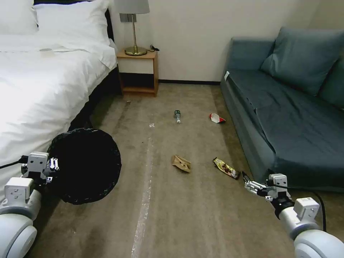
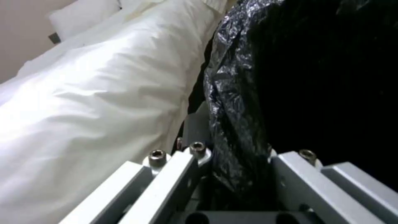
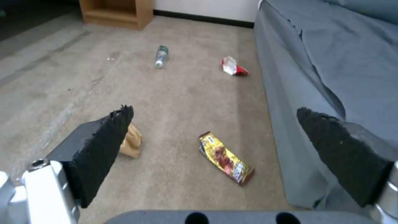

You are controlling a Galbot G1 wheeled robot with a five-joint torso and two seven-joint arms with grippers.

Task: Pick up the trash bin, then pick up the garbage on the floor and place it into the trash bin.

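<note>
Black-lined trash bin (image 1: 87,165) rim clamped by left pincer (image 2: 238,174) beside bed (image 1: 43,82) | right pincer (image 3: 215,155) apart above snack wrapper (image 3: 226,158)

1. Both arms were glossy white rounded shells ending in boxy light-grey wrist blocks with small dark screw holes.
2. A black cable ran along each forearm.
3. The left gripper (image 1: 53,165) had pale grey metal bars fastened with silver hex-socket screws.
4. The right gripper (image 3: 215,155) carried two wedge-shaped fingers (image 3: 104,149) faced with rough black foam pads on silver mounts.
</note>
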